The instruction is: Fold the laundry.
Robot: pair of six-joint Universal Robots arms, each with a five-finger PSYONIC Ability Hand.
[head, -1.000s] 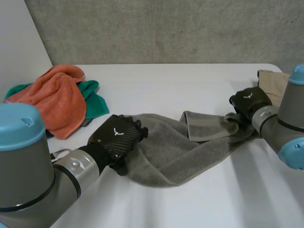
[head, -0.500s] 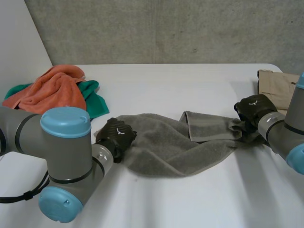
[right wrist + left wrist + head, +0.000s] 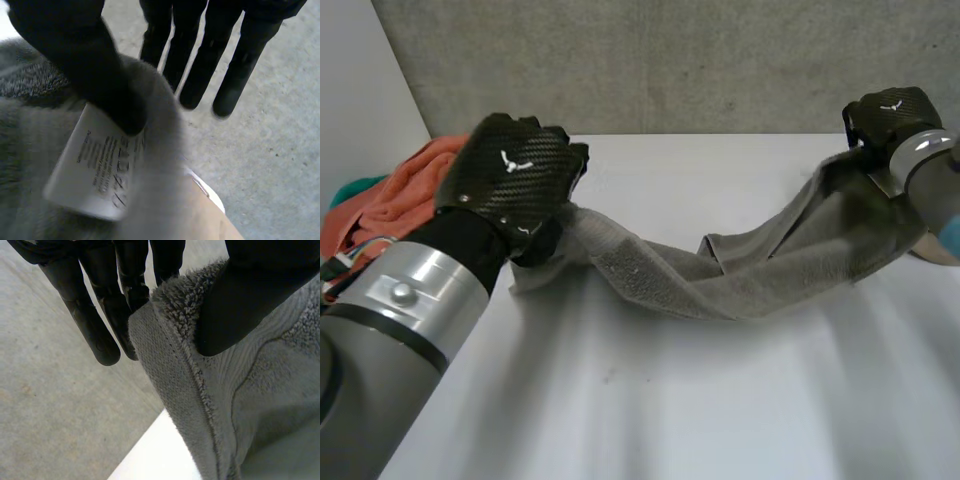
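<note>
While our left hand (image 3: 510,185), upper left of the frame, pinches one end of the grey towel (image 3: 720,285) and our right hand (image 3: 890,115), upper right, pinches the other, its middle sags onto the table (image 3: 720,420); we should pull apart evenly until it hangs flat.

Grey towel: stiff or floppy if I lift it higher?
Probably floppy: the grey towel sags toward the table between the left hand and right hand. Its thick pile looks grippy, so slipping seems unlikely.
</note>
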